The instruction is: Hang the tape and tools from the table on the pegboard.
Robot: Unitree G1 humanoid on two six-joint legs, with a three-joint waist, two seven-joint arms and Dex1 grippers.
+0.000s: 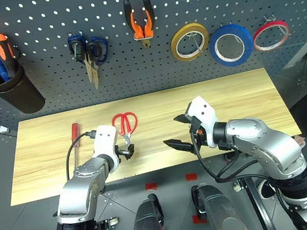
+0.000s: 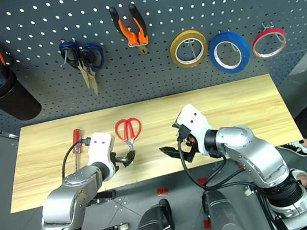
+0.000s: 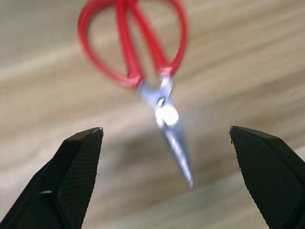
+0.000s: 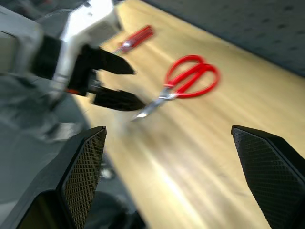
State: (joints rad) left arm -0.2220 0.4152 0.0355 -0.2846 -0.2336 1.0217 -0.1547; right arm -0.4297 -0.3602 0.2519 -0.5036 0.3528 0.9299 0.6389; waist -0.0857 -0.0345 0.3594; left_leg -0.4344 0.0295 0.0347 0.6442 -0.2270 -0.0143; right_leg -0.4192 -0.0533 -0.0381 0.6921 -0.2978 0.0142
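Left wrist view: the left pincer (image 3: 164, 179) is seen spread wide and empty, just short of the red-handled scissors (image 1: 124, 123) lying about halfway back on the bench. The right pincer (image 1: 180, 131) is likewise held wide open, empty. The screwdriver (image 1: 74, 140) is laid toward the bench's left end. The blue tape (image 1: 230, 45) and pliers (image 1: 140, 19) are hung on the pegboard (image 1: 38, 16).

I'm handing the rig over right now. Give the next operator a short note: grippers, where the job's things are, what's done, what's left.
Left gripper: open, empty, just off the blade tip of the red scissors.
Right gripper: open, empty, above the table's middle.
On the pegboard: blue tape on a hook between the yellow and red rings; orange-and-black pliers.
On the table: red scissors, handles toward the board; red screwdriver to their left.
Done: tape and pliers hung.
Left: hang the scissors, likely next with the left gripper, then the screwdriver.
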